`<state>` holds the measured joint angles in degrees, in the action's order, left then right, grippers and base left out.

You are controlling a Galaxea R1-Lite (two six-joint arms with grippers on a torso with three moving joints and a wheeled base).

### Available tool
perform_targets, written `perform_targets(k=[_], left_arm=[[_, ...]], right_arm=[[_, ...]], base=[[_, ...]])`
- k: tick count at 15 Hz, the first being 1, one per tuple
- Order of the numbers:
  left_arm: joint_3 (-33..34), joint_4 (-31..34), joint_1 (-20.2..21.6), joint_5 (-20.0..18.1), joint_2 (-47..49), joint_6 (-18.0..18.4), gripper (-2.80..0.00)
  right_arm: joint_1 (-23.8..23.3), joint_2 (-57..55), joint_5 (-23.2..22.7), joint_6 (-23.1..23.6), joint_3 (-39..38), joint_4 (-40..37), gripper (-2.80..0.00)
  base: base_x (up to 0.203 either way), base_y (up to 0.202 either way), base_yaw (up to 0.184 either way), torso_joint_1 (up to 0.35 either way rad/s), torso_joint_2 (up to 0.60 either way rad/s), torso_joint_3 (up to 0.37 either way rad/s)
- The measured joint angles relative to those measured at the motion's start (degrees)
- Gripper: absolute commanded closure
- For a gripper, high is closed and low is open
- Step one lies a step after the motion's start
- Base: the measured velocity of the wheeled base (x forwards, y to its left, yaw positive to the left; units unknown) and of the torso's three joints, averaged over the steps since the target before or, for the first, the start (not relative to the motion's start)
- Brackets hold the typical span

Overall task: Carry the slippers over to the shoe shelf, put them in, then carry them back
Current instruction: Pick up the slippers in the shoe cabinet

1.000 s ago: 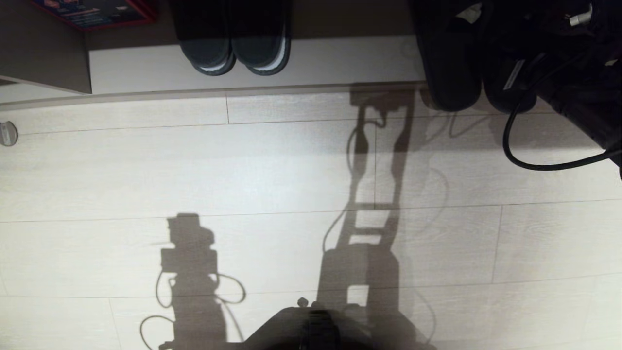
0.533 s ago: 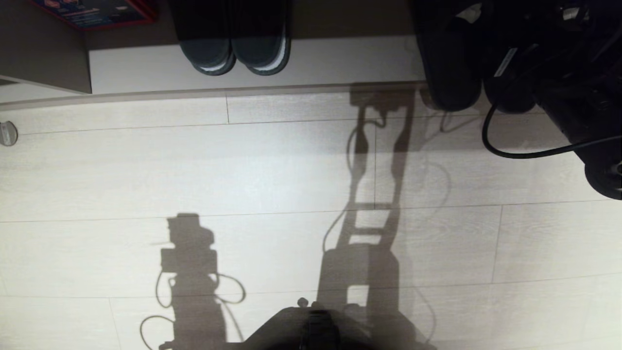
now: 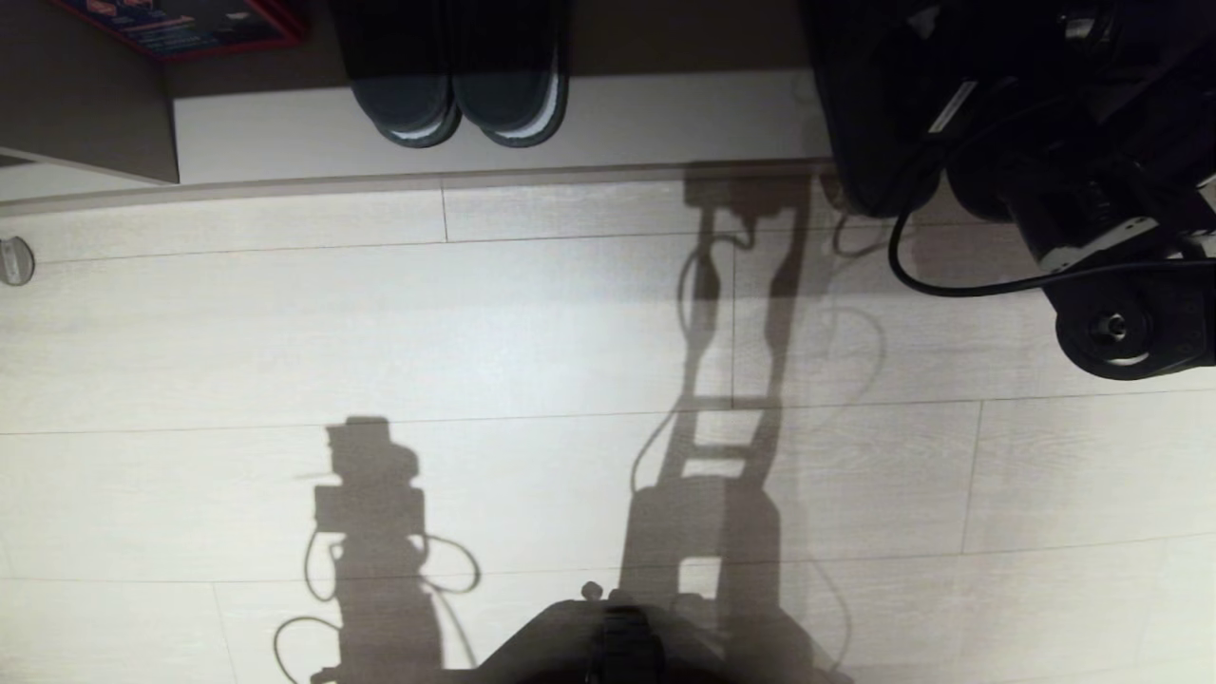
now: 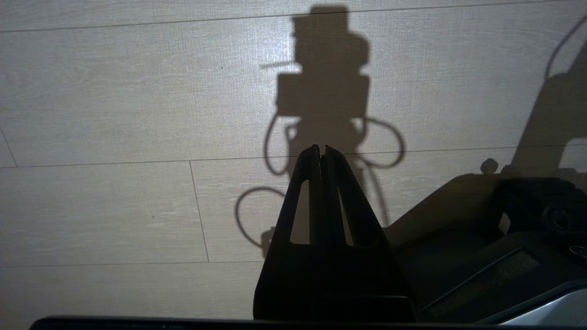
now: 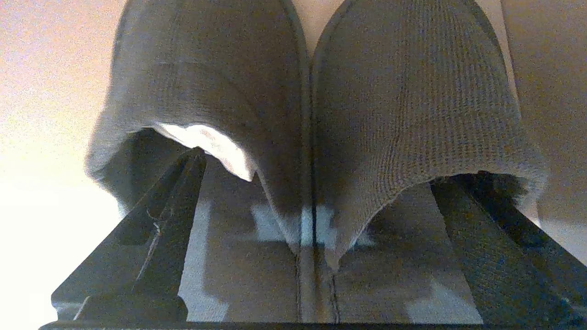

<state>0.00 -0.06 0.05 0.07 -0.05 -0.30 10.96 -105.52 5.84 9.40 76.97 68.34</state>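
Soft, light and floppy, the slippers (image 5: 312,114) probably lift best pinched together at their touching inner edges; the right gripper (image 5: 316,220) stands spread around them.

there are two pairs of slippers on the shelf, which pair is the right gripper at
The plain dark slippers at the shelf's right end; the open right gripper straddles them. The pair with pale sole rims sits untouched further left.

Slippers (image 3: 869,142) half-hidden by right arm (image 3: 1092,190) — toes cropped.

Grey slippers (image 5: 312,114) side by side — flat.
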Motion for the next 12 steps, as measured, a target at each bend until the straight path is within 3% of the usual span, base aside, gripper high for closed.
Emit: perform_targets(k=[1,2,7,12], left_arm=[[0.0,0.0,0.0,0.0,0.0,-0.1,0.00],[0.0,0.0,0.0,0.0,0.0,-0.1,0.00],[0.0,0.0,0.0,0.0,0.0,-0.1,0.00],[0.0,0.0,0.0,0.0,0.0,-0.1,0.00]], right_arm=[[0.0,-0.8,0.0,0.0,0.6,0.7,-2.80],[0.0,-2.1,0.0,0.0,1.8,2.2,0.00],[0.0,-10.3,-0.7,-2.0,11.0,10.2,0.00],[0.0,-13.4,-1.5,-3.3,13.2,11.1,0.00]], base=[[0.000,0.000,0.000,0.000,0.00,0.000],[0.000,0.000,0.000,0.000,0.00,0.000],[0.000,0.000,0.000,0.000,0.00,0.000],[0.000,0.000,0.000,0.000,0.00,0.000]])
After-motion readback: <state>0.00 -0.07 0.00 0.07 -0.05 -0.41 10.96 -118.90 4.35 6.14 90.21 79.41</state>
